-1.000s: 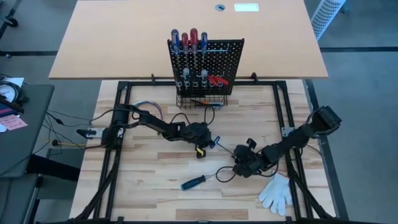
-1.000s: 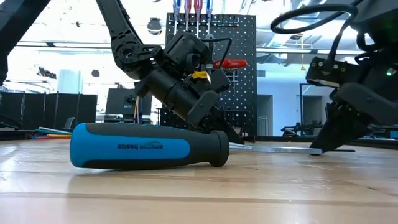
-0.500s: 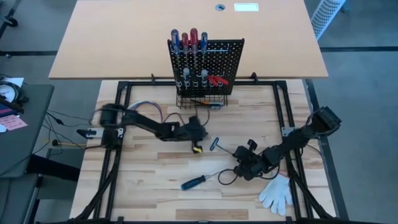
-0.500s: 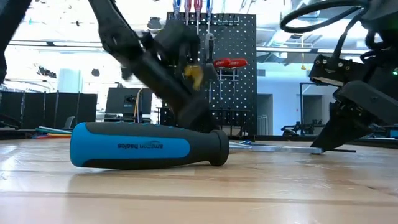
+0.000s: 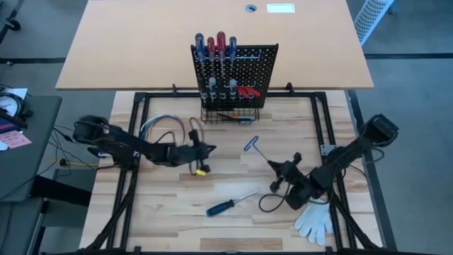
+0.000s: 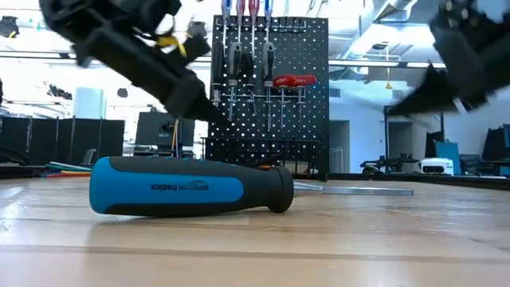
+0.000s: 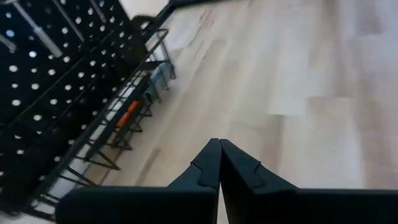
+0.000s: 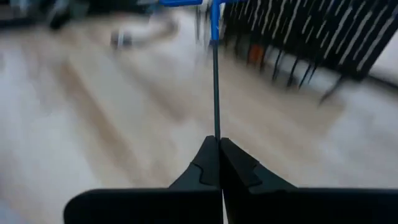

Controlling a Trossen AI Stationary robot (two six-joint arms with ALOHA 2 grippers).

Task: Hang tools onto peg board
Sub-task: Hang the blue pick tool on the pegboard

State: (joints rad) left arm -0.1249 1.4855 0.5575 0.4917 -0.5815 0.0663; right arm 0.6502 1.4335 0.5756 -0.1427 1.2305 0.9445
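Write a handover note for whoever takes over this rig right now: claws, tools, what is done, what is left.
Left claw: shut, empty, over the table in front of the peg board.
Right claw: shut on the shaft tip of the blue T-handle key.
Done: several screwdrivers and the red pliers hang on the board.
Left: hang the key; pick up and hang the blue screwdriver lying on the table.

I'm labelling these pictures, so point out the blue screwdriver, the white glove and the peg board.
blue screwdriver (image 5: 220, 207): high view, on its handle.
white glove (image 5: 315, 220): high view, on its palm.
peg board (image 5: 265, 60): high view, on its bare perforated panel.
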